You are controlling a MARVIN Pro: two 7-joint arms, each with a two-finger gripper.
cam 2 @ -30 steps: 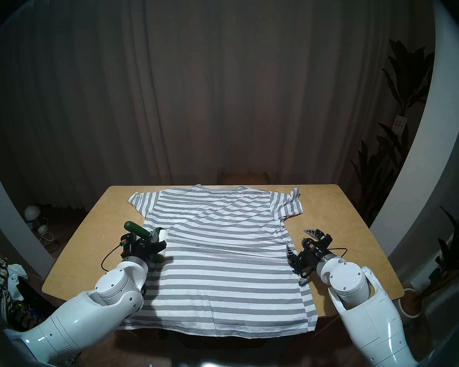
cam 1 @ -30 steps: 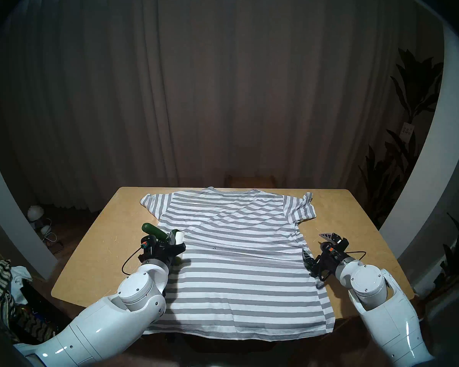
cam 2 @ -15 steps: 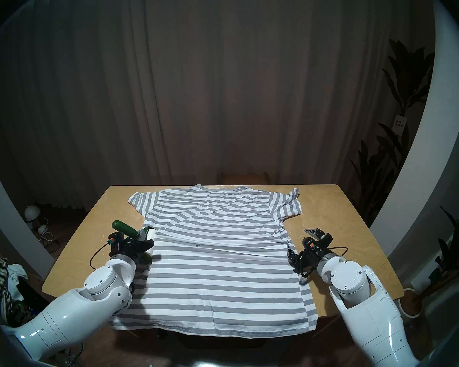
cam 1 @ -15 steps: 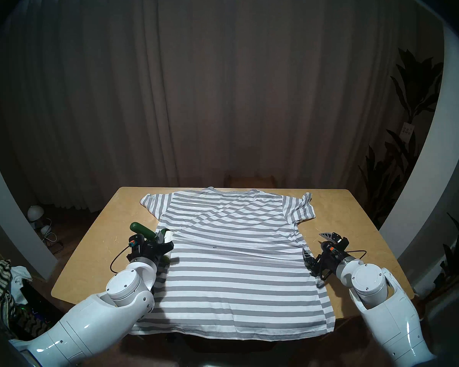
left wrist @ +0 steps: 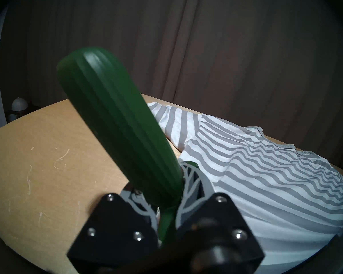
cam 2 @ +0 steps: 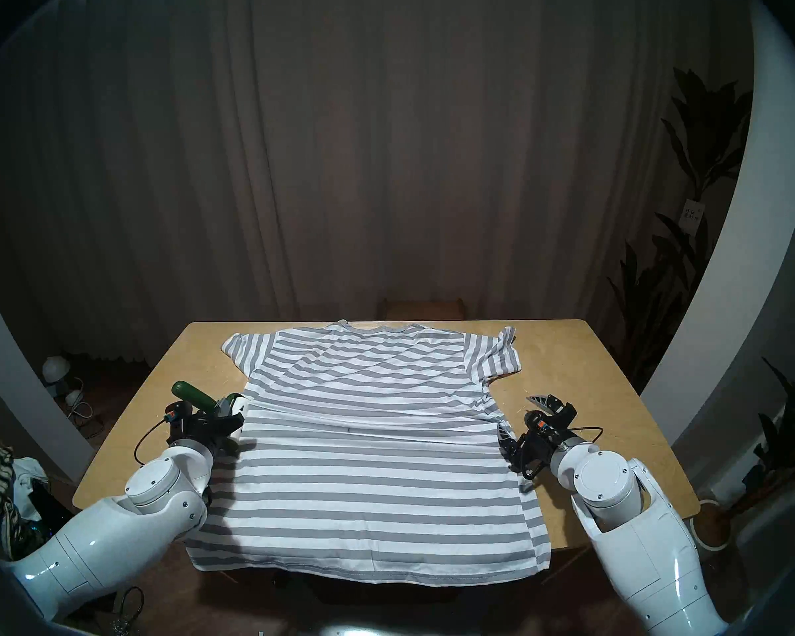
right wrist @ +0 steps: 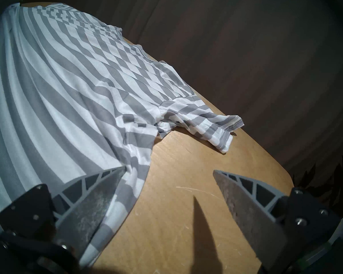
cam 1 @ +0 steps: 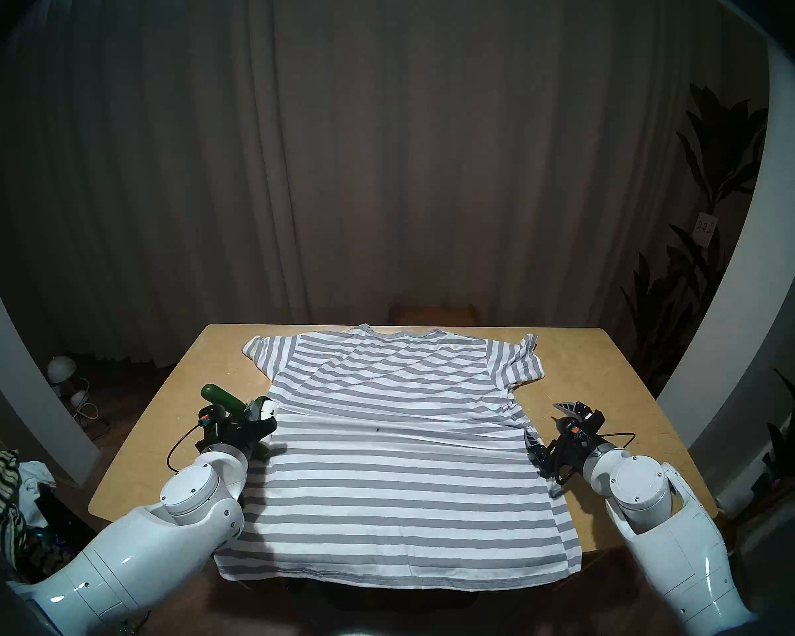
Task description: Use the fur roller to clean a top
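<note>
My left hand (cam 1: 253,421) grips the fur roller (cam 1: 230,398) by the base of its dark green handle, roll end at the left edge of the top (cam 1: 400,460), which lies flat on the counter (cam 1: 157,437). My right hand (right wrist: 166,186) is open and empty, one finger on the shirt's right side seam, the other over bare wood. For a good stroke I judge I should keep the roll flat on the cloth, press lightly and roll along the stripes, so the fabric does not bunch. The roll itself is mostly hidden behind my fingers, so I cannot tell whether it touches the cloth.
</note>
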